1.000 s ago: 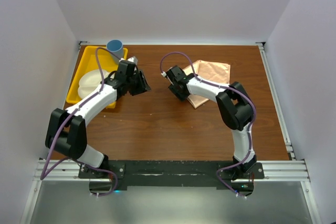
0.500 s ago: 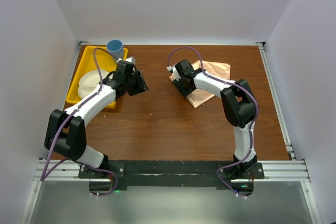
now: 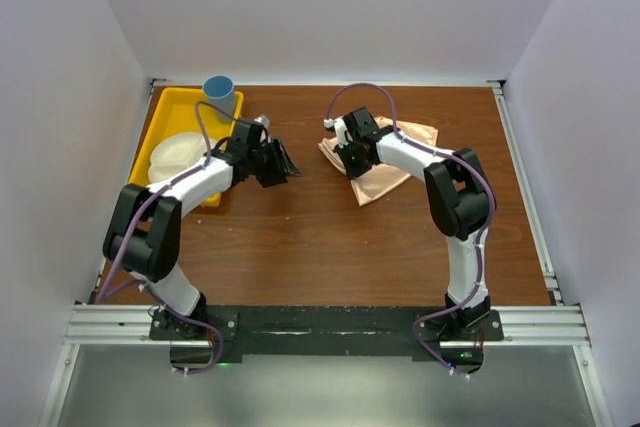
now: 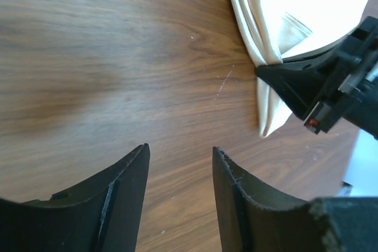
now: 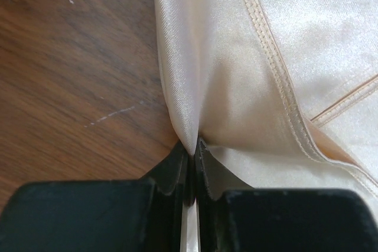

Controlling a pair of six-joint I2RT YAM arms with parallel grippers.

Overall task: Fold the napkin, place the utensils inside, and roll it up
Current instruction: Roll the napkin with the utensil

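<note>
The left tool [image 4: 180, 151] hangs open over bare brown worktop [image 3: 300, 237] near the middle and holds nothing. A little farther back, the right tool [image 5: 190, 149] is squeezed tight on a thin fold at the left edge of the napkin [image 5: 266, 57]. It pinches only a small bit of shiny, slippery cloth. I think the cloth could slide out when pulled, or the napkin could bunch up instead of folding flat. The rest of the napkin lies mostly flat to the right of that tool, toward the far right side of the worktop.
</note>
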